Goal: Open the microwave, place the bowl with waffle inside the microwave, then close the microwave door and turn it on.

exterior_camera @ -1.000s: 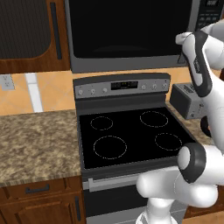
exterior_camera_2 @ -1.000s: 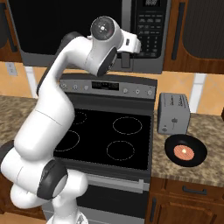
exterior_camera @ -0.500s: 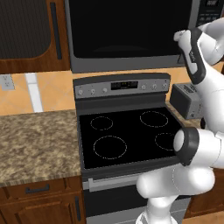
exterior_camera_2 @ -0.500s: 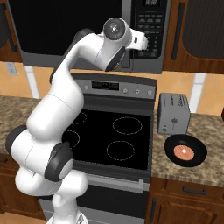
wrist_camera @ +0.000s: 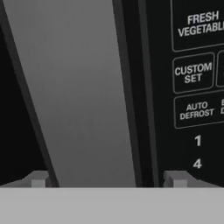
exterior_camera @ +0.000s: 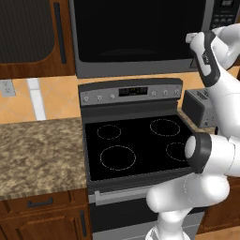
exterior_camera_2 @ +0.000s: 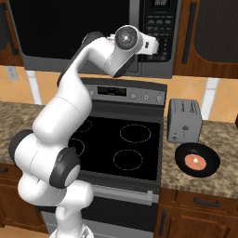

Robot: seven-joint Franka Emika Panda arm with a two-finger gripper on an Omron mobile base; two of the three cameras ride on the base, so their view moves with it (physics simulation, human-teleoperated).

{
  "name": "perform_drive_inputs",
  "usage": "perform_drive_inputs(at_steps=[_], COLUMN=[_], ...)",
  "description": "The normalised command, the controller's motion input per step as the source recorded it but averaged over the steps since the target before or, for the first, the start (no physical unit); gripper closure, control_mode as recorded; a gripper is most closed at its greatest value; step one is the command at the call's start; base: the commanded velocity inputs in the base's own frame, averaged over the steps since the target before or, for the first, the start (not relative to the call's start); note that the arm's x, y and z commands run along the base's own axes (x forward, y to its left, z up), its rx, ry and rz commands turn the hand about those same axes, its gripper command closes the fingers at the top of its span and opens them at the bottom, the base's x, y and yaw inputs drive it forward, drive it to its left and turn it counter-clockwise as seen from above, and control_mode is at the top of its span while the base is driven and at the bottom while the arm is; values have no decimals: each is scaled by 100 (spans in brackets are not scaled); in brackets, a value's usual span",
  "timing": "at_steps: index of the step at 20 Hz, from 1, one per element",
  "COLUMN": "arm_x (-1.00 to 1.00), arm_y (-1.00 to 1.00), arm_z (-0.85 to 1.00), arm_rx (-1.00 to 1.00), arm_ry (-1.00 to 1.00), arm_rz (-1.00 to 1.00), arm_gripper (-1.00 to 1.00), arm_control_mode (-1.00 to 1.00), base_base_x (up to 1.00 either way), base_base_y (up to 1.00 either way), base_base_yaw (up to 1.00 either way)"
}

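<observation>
The microwave (exterior_camera: pixel 140 37) hangs above the stove with its black glass door (exterior_camera_2: pixel 69 32) shut. My gripper (exterior_camera_2: pixel 156 46) is raised to the door's right edge, beside the keypad (exterior_camera_2: pixel 161 25), and is open with nothing in it. Through the hand view, the gripper (wrist_camera: pixel 107 179) straddles the door's grey steel strip (wrist_camera: pixel 78 96), one fingertip (wrist_camera: pixel 37 179) on each side, with keypad buttons (wrist_camera: pixel 194 72) to the right. The bowl with waffle (exterior_camera_2: pixel 197 159), black with a reddish-brown waffle, rests on the right counter.
A small grey toaster (exterior_camera_2: pixel 184 120) stands just behind the bowl on the granite counter (exterior_camera_2: pixel 223 135). The black stove (exterior_camera: pixel 136 145) lies below the microwave. A granite counter (exterior_camera: pixel 37 150) stretches left, with wooden cabinets (exterior_camera: pixel 28 33) above.
The hand has moved closer to the microwave front, toward the door's right edge by the keypad. The gripper has stayed open. Bowl and toaster have not moved.
</observation>
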Motion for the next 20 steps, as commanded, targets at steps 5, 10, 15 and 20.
perform_drive_inputs(at_steps=[5, 10, 15, 20], arm_x=[75, 67, 12, -49], arm_y=[0, 0, 24, 36], arm_z=[-15, -19, -2, 3], arm_rx=[1, 0, 0, 0], arm_ry=[0, 0, 0, 0], arm_rz=[5, 4, 0, -12], arm_gripper=[100, 100, 100, 100], arm_control_mode=[-100, -100, -100, -100], base_base_x=[0, 0, 0, 0], base_base_y=[0, 0, 0, 0], base_base_yaw=[0, 0, 0, 0])
